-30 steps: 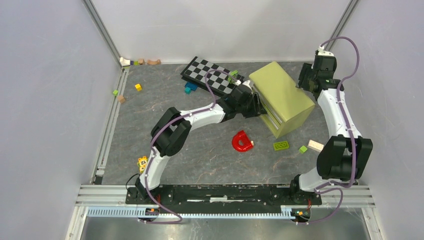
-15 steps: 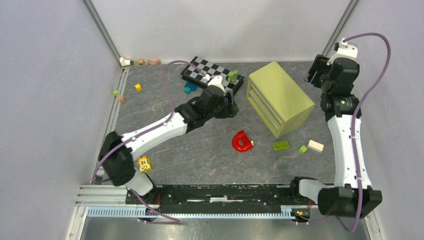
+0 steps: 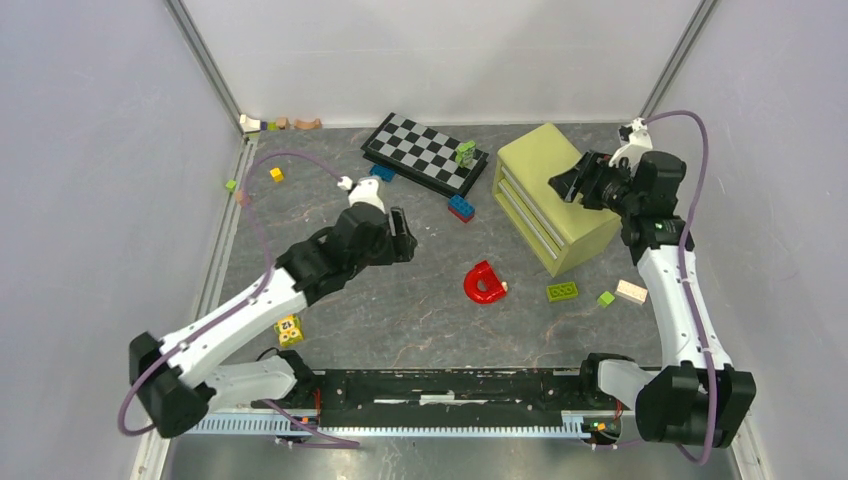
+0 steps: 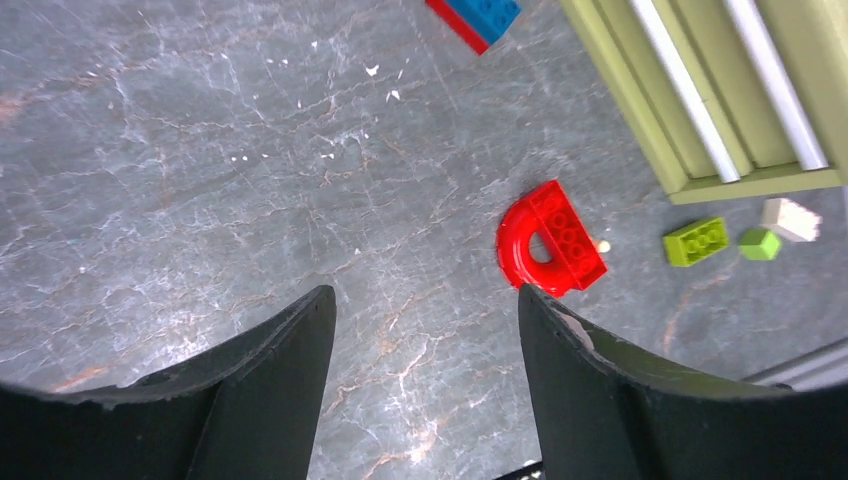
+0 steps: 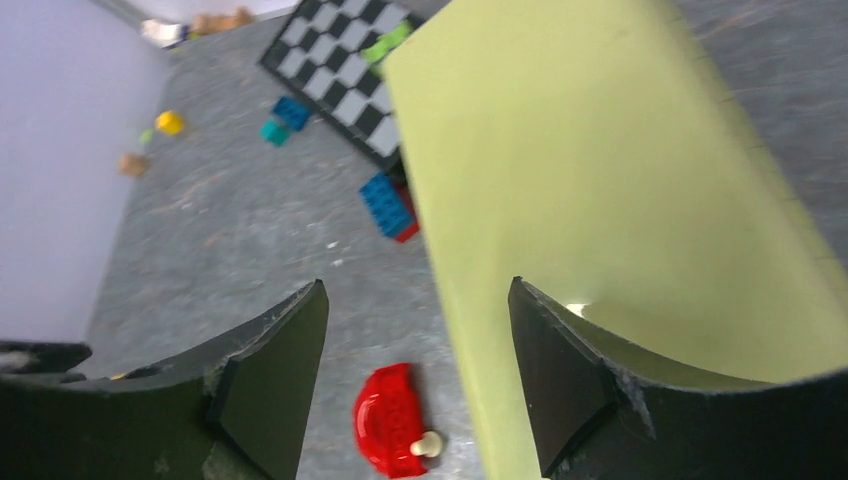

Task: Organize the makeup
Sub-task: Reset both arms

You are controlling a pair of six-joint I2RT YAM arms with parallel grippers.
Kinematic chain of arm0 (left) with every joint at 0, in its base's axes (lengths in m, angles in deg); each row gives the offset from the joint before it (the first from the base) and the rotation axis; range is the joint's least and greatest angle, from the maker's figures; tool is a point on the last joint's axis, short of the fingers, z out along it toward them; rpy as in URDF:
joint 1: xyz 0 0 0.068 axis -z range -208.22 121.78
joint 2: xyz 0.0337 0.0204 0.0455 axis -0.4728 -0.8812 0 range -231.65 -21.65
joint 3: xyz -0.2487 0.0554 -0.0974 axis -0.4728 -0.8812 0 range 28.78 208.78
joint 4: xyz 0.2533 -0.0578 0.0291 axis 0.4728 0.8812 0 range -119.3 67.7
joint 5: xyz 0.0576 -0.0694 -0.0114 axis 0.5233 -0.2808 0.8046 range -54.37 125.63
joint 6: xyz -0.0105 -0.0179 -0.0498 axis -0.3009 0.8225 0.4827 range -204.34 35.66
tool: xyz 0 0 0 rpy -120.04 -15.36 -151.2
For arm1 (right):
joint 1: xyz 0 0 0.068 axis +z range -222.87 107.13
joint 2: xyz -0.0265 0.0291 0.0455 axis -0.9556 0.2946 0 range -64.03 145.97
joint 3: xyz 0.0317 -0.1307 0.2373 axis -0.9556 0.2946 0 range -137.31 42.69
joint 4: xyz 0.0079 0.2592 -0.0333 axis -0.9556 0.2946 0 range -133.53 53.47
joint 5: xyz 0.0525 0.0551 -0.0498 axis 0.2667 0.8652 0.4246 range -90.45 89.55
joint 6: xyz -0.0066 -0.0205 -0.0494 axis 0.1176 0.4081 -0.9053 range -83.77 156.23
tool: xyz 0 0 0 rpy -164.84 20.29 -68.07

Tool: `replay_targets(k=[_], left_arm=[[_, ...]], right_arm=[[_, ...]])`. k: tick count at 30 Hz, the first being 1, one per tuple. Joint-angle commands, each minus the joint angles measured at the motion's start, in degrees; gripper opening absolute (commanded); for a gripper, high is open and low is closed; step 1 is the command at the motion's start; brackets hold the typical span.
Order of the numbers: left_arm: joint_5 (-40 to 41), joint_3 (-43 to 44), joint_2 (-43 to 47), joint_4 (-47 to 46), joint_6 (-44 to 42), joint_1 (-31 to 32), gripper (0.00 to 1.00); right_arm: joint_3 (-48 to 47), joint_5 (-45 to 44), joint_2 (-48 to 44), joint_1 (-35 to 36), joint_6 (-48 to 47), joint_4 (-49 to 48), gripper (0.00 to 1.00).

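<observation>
No makeup shows in any view: no brushes, pencils, puff, bottle or compact. An olive-green drawer chest [image 3: 560, 195] stands at the back right with both drawers shut; it also shows in the left wrist view [image 4: 700, 90] and the right wrist view [image 5: 600, 180]. My left gripper [image 3: 405, 235] is open and empty over bare floor, left of the chest [image 4: 425, 300]. My right gripper [image 3: 565, 185] is open and empty above the chest's top, near its left edge [image 5: 415, 290].
A red horseshoe piece [image 3: 485, 283] lies on the floor in front of the chest, with a small cream peg [image 5: 428, 443] beside it. A checkerboard [image 3: 425, 152] lies at the back. A blue-and-red brick [image 3: 461, 207], a green brick [image 3: 562, 291], a cream brick [image 3: 631, 291] and a yellow block [image 3: 289, 328] are scattered about.
My left arm has drawn back from the chest's front toward the near left. My right arm has swung from the back right corner to over the chest's top.
</observation>
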Motion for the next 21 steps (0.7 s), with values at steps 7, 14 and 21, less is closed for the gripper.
replay_targets(k=[7,14,21], left_arm=[[2.58,2.97,12.62,13.64,1.86,-0.22,0.91],[7.65,14.04,15.29,25.87,-0.22,-0.25,1.0],[19.25,32.74,11.04,39.44,-1.39,-0.25,1.0]], right_arm=[[-1.67,7.84,-5.08,0.27,-3.47,1.0,0.83],[-7.61,-3.69,-6.69,0.26,-10.63,14.23,0.98],[-9.44,-8.83,-8.99,0.27,-11.05,17.05,0.98]])
